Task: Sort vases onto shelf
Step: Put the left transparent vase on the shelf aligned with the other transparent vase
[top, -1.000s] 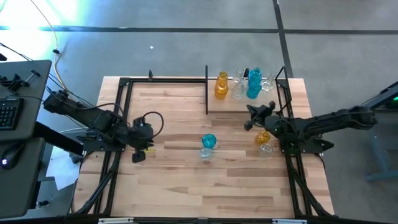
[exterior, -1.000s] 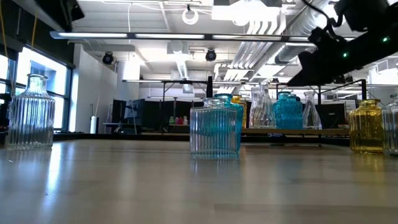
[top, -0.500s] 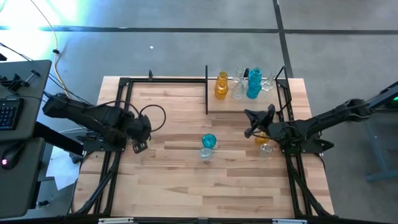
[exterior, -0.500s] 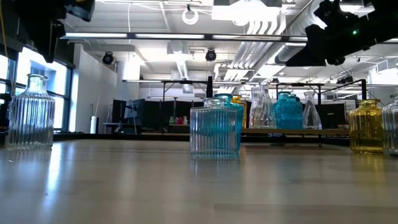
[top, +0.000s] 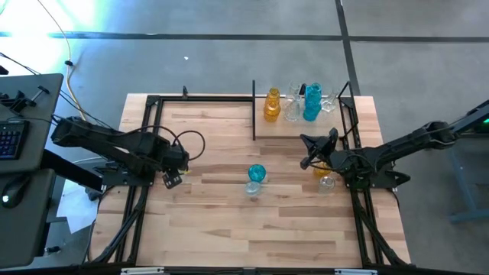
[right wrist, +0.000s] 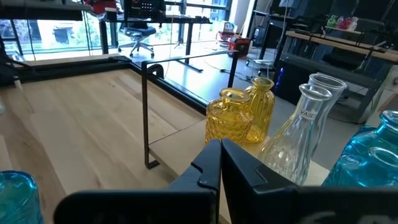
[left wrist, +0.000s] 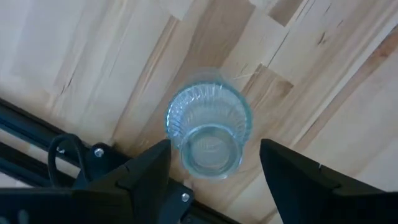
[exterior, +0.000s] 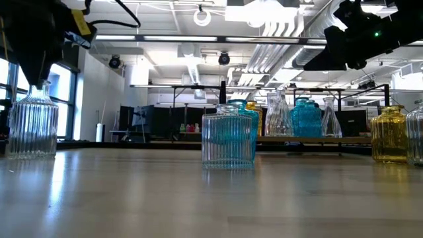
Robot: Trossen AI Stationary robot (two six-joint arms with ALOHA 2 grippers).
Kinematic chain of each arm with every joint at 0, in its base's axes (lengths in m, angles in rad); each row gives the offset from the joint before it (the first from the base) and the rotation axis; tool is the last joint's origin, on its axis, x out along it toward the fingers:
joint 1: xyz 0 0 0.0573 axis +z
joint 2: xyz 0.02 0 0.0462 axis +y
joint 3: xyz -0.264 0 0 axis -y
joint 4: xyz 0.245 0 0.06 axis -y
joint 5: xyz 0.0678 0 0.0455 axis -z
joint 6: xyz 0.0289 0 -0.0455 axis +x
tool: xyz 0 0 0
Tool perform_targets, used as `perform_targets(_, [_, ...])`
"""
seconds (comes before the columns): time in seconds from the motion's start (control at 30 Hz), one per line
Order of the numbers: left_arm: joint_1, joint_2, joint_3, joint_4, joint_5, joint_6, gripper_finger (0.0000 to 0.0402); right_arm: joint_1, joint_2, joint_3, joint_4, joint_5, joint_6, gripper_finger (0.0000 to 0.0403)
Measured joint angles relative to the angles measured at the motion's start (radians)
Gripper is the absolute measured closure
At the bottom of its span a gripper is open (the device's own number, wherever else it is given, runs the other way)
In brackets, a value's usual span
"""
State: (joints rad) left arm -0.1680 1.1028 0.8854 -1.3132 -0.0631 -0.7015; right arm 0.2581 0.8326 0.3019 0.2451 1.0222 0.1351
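Left gripper, fingers spread, has shifted slightly right since half a second ago and now hangs directly over the clear ribbed vase at the table's left side. Right gripper, fingers pressed together, remains unchanged at centre right, facing the shelf.

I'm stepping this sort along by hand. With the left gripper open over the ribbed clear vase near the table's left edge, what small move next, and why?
Probably close the left gripper. In the left wrist view its open fingers flank the clear ribbed vase, whose mouth sits between them, and the low view shows the fingertips already down at the vase's neck. Closing needn't wait, as the fingers already bracket it.
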Motion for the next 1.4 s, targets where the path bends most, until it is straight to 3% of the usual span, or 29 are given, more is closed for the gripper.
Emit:
perform_targets(0.13, [0.0, 0.0, -0.029, 0.029, 0.007, 0.006, 0.0192, 0.0, 0.0, 0.0, 0.0, -0.001, 0.017, 0.04])
perform_targets(0.4, [0.0, 0.0, -0.052, 0.104, 0.023, 0.078, 0.0284, 0.0, 0.0, 0.0, 0.0, -0.009, 0.021, 0.04])
perform_targets(0.6, [-0.019, 0.001, -0.005, 0.105, 0.029, 0.093, 0.0288, 0.011, 0.0, 0.0, 0.003, -0.028, 0.021, 0.04])
perform_targets(0.83, [-0.074, 0.036, 0.161, 0.133, 0.026, 0.059, 0.0288, 0.111, 0.0, 0.0, 0.049, -0.027, 0.017, 0.04])
perform_targets(1.07, [-0.163, 0.249, 0.391, 0.155, 0.025, 0.14, 0.0288, 0.256, 0.017, 0.031, 0.069, 0.022, 0.009, 0.04])
perform_targets(1.4, [-0.213, 0.661, 0.735, 0.154, 0.048, 0.411, 0.0288, 0.412, 0.227, 0.249, 0.003, 0.094, -0.109, 0.04])
